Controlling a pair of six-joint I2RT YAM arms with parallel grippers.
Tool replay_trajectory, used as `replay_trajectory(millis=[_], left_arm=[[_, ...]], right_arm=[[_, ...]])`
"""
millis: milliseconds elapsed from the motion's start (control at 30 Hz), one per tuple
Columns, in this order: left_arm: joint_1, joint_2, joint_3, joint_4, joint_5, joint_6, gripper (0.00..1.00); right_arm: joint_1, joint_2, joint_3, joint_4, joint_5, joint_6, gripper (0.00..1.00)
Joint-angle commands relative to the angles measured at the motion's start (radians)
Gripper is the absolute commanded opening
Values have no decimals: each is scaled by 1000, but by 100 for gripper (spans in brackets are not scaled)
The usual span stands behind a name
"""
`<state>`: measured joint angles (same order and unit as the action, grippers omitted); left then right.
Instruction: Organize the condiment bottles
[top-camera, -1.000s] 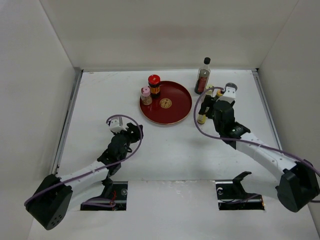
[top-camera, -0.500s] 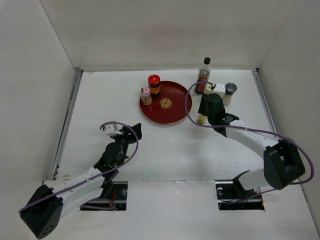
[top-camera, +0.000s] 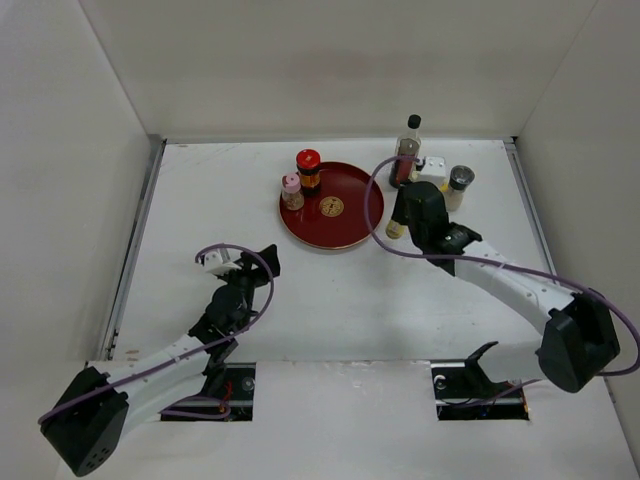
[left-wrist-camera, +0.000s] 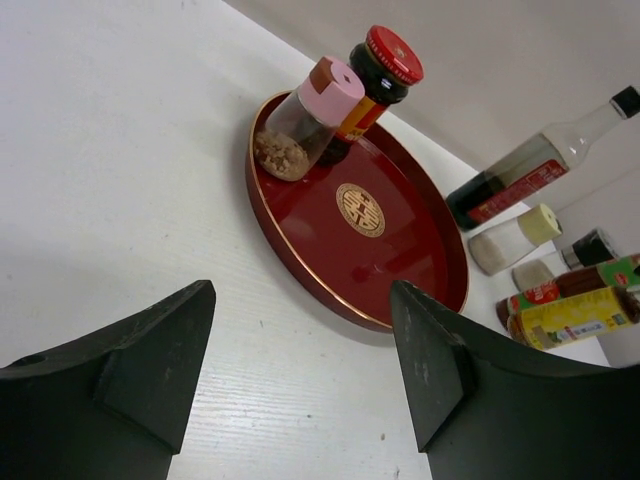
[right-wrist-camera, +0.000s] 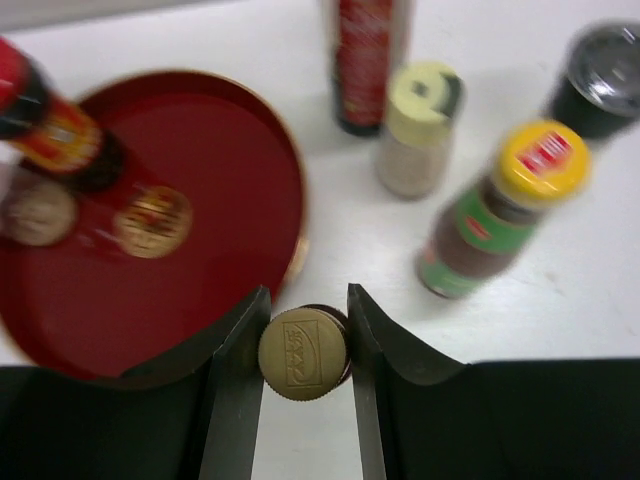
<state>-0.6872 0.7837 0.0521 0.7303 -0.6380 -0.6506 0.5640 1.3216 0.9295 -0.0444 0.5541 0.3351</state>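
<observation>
Right claw (right-wrist-camera: 305, 296) closed in, gripping tan-capped bottle (right-wrist-camera: 303, 353)

This is a robotics lab test cell, not a kitchen. A bare white bench (top-camera: 330, 310) is boxed in by plain white panels (top-camera: 330, 70) beyond the left claw (left-wrist-camera: 300, 300) and right claw (right-wrist-camera: 305, 320). Two arms (top-camera: 500, 290) bolted behind them carry purple cables (top-camera: 372, 215), beside wiring cutouts (top-camera: 225, 390).

On plate (top-camera: 355, 195): I see red-capped jar (top-camera: 308, 170), pink-capped shaker (top-camera: 291, 191), upright.
Right of plate: black-capped bottle (top-camera: 406, 150) tallest; gold-capped bottle (right-wrist-camera: 303, 352) by rim.
</observation>
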Motion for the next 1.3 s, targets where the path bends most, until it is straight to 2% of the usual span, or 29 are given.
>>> replay_trajectory(millis=[0, 200, 433, 567, 767, 833, 967, 1167, 1267], left_arm=[[16, -27, -24, 50, -32, -29, 70], [38, -41, -34, 34, -20, -40, 71], [47, -40, -34, 20, -15, -44, 71], [50, -35, -32, 18, -12, -47, 72], [51, -21, -29, 17, -9, -52, 72], [51, -26, -29, 17, -6, -52, 73], [54, -23, -29, 17, -6, -53, 73], [58, -24, -31, 17, -6, -53, 73], [56, -34, -32, 17, -6, -55, 73]], right_arm=[[76, 25, 155, 97, -23, 2, 28], [200, 278, 366, 187, -45, -16, 27], [282, 563, 630, 181, -46, -56, 27], [306, 646, 690, 181, -42, -68, 28], [331, 703, 695, 193, -33, -71, 29], [342, 711, 684, 202, -30, -74, 34], [357, 706, 661, 222, -14, -76, 57], [359, 622, 640, 201, -31, -47, 74], [359, 524, 589, 196, -49, -30, 81]])
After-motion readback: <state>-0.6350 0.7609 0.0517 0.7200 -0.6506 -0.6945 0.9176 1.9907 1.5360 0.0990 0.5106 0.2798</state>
